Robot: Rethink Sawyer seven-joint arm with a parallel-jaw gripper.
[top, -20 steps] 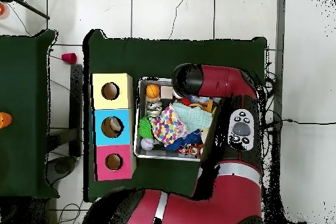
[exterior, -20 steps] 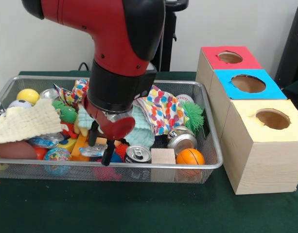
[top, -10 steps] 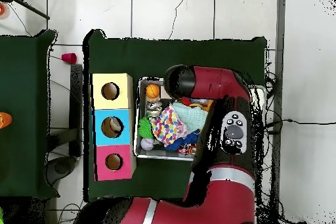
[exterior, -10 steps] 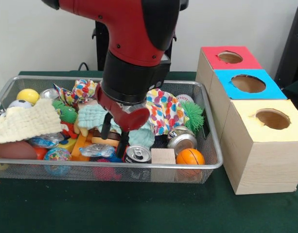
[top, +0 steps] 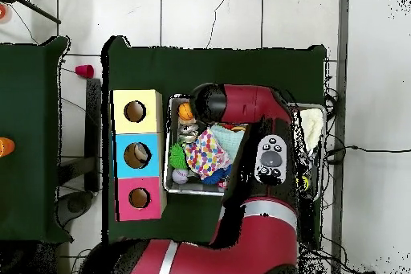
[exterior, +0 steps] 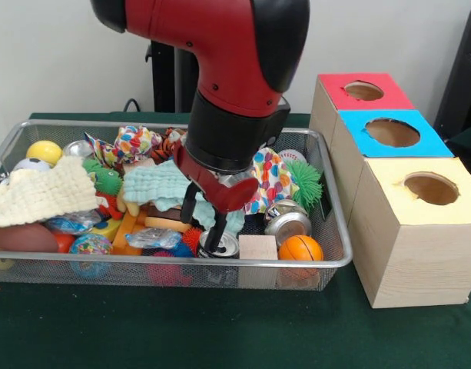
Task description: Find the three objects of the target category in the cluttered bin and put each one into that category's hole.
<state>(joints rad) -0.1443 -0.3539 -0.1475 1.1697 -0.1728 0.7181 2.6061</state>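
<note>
Two open, empty jaws [exterior: 201,222] hang over a can [exterior: 219,244], the arm [exterior: 227,100] hiding much of the bin [exterior: 333,231].

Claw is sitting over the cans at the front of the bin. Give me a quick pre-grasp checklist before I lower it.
1. Claw open: ok, two fingers spread.
2. Claw empty: ok.
3. Over the target soda can: ok, one finger at its rim.
4. Neighbours clear: not ok, wooden block touches the can, teal cloth hangs beside the claw.
5. Blue box hole unobstructed: ok.
6. Can's far side free: cannot tell, arm hides it.
</note>
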